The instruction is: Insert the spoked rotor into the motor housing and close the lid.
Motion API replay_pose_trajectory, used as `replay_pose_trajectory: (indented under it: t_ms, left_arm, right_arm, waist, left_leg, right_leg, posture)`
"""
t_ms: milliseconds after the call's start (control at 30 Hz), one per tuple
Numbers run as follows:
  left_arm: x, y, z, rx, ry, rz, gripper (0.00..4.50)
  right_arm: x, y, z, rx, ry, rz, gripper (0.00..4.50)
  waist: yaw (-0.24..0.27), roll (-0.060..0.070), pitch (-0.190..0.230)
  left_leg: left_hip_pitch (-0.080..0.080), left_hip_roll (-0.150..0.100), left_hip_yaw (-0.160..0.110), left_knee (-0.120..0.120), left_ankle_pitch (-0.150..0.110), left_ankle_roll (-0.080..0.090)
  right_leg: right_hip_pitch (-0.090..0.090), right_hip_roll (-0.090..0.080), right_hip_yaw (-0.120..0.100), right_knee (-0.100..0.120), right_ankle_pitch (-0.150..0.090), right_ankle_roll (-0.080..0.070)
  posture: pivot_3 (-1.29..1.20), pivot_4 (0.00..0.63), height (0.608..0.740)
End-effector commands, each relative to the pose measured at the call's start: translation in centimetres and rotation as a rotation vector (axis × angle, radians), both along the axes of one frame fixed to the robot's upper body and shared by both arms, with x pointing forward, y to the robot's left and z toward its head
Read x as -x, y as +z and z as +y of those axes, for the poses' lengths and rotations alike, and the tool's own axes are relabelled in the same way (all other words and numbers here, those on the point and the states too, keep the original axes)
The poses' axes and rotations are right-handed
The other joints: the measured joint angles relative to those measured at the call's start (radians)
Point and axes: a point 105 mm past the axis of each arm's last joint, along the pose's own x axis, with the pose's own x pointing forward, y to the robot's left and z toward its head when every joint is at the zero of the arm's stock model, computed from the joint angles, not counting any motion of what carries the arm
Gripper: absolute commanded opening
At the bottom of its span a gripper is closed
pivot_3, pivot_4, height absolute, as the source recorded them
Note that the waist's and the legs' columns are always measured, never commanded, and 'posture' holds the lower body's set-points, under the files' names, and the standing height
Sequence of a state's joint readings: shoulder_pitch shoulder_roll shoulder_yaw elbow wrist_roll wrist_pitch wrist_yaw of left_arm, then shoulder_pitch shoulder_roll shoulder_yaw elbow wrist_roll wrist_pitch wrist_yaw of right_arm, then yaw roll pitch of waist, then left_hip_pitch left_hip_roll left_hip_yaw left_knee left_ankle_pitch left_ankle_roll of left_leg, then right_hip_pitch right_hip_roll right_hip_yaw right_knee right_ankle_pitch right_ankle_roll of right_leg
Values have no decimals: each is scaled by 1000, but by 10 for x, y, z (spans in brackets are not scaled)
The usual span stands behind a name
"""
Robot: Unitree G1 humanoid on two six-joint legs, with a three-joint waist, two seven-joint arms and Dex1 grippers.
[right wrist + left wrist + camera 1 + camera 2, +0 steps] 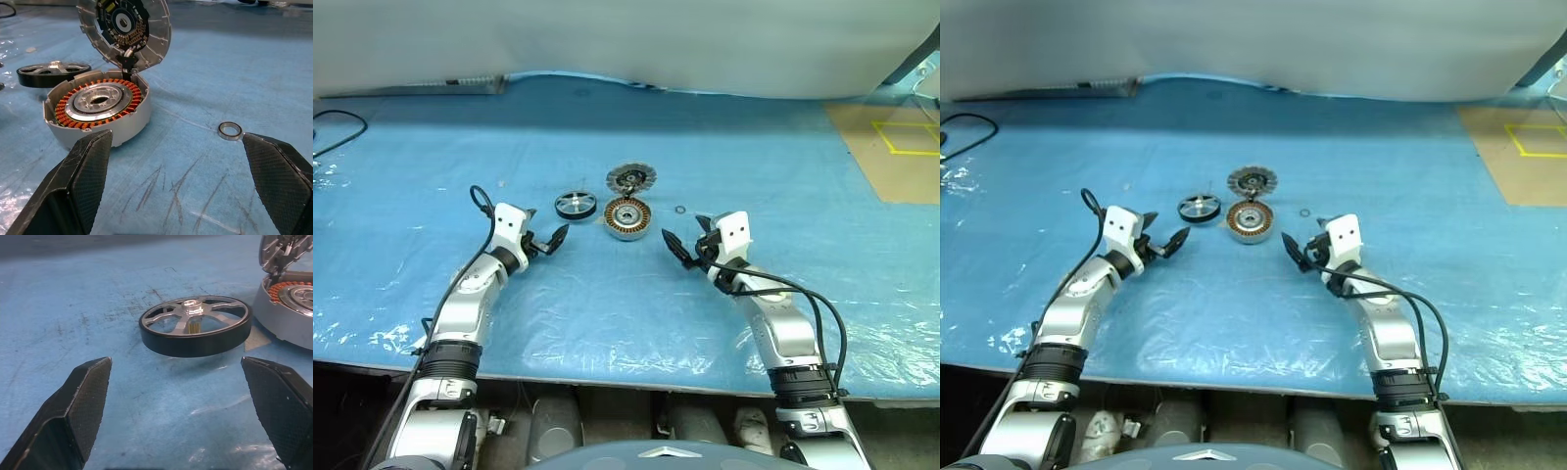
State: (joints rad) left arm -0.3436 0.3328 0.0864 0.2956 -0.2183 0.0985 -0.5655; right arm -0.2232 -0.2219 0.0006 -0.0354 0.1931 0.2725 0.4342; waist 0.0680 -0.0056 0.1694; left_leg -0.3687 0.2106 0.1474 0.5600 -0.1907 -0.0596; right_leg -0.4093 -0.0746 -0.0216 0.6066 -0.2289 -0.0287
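Blue sheet (pixel 607 323): one spoked rotor (pixel 576 205); one motor housing (pixel 627 219), lid (pixel 630 178) raised; both pincers (pixel 556 238) (pixel 674 247) wide open, empty.

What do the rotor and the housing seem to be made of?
Rotor: shiny silver spokes and hub, probably machined metal; matte black rim, perhaps rubber or coated metal. Housing: dull grey wall, likely cast metal, with orange-brown windings that look like copper wire.

spoked rotor (pixel 576 205) beside motor housing (pixel 626 218), lid (pixel 630 178) behind
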Motion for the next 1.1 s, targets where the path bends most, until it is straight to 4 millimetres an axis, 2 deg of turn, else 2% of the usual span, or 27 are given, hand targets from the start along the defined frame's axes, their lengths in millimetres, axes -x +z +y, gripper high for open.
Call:
replay_pose_trajectory:
  t_ms: [33,200,400,1100]
  left_arm:
    - [0,18,-4,19,-34,-53,4500]
    - [5,18,-10,38,-77,-43,4500]
    - [13,5,-15,-23,-122,0,4500]
    - [16,9,-18,-7,-137,-9,4500]
  right_arm:
    - [3,18,2,-11,20,-69,4457]
    - [8,17,7,-1,68,-71,4457]
    - [12,16,13,25,116,-78,4457]
    - [10,16,16,54,126,-84,4457]
  waist:
    - [0,0,0]
    - [0,0,0]
    - [0,0,0]
    - [0,0,0]
  left_leg:
    - [0,0,0,0,0,0]
    - [0,0,0,0,0,0]
    - [0,0,0,0,0,0]
    - [0,0,0,0,0,0]
  right_leg:
    - [0,0,0,0,0,0]
    - [0,0,0,0,0,0]
    - [0,0,0,0,0,0]
    - [0,0,0,0,0,0]
  posture:
    - [0,150,740]
    - [0,150,740]
    - [0,150,740]
    - [0,150,740]
